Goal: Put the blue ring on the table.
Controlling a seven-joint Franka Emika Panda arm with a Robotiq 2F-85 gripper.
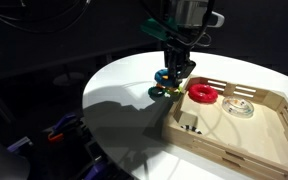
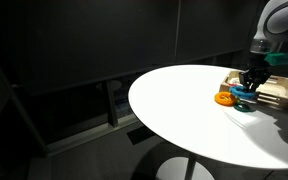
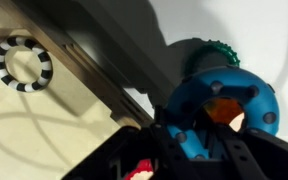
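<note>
Wrist view: the gripper (image 3: pixel 209 140) enters from 6 o'clock. Its dark fingers are closed on the near rim of the blue ring (image 3: pixel 199 95), which fills the lower right of the picture. An orange piece (image 3: pixel 224 112) shows through the ring's hole, and a small green ring (image 3: pixel 216 50) sits just beyond the blue ring at 12 o'clock. The white table (image 3: pixel 274 30) lies behind them. At 9 o'clock a black-and-white striped ring (image 3: pixel 24 62) rests on the floor of the wooden tray (image 3: pixel 34 130).

In an exterior view, the gripper (image 1: pixel 176 72) hangs over the table (image 1: pixel 124 85), just outside the 9 o'clock end of the tray (image 1: pixel 234 150). The blue ring (image 1: pixel 165 76) is between the fingers. The orange piece (image 1: pixel 170 92) and the green ring (image 1: pixel 155 92) lie just below it on the table top. A red ring (image 1: pixel 202 93) and the striped ring (image 1: pixel 242 108) are inside the tray.

In an exterior view from farther off, the gripper (image 2: pixel 250 82) is low at the table's (image 2: pixel 174 110) 3 o'clock side. The blue ring (image 2: pixel 244 100) is under it, beside the orange piece (image 2: pixel 224 98) and in front of the tray (image 2: pixel 282 92). The ring is held clear of the table top.

Task status (judgement): the ring is outside the tray and over the table. Left to do: lower it onto a bare spot, open the fingers and withdraw.
</note>
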